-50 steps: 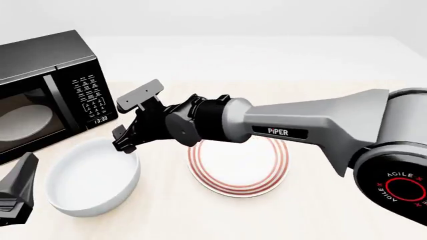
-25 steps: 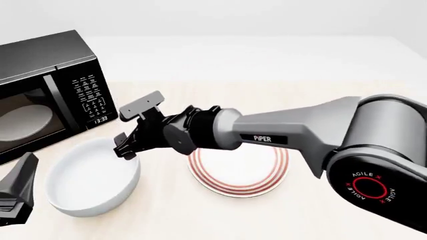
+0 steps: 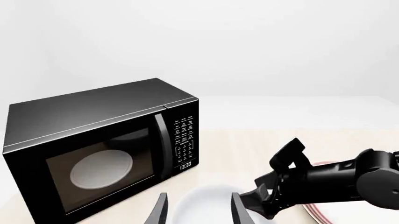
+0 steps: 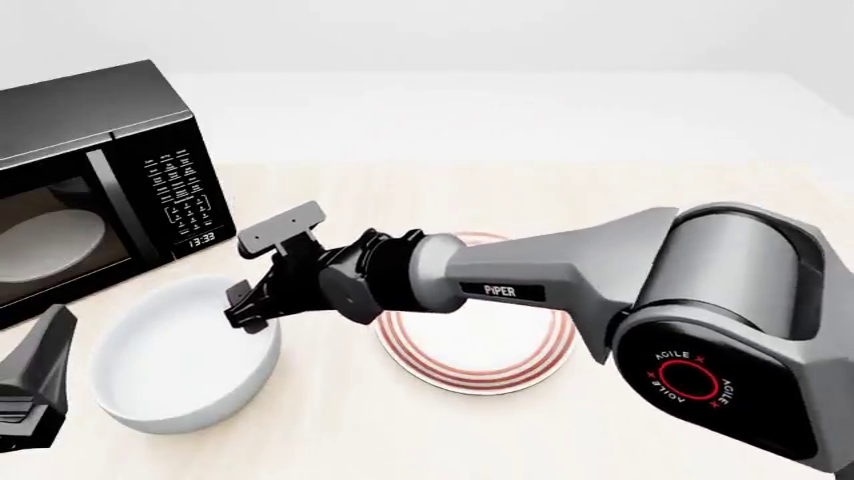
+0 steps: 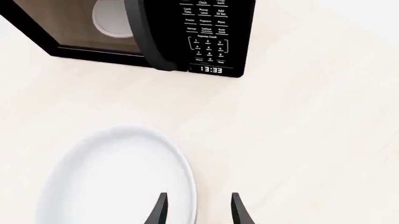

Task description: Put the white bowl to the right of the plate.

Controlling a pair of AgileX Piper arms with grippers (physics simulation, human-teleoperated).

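At the worktop's near left edge: left tool parked, fingers apart | white bowl left of plate | right tool open astride bowl's right rim, one finger inside | microwave behind

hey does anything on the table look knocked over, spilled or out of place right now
Nothing stands out. The bowl sits upright left of the plate, which lies flat, and the microwave is shut. The right gripper is open over the bowl's rim.

high front view, close wrist views, all sharing microwave
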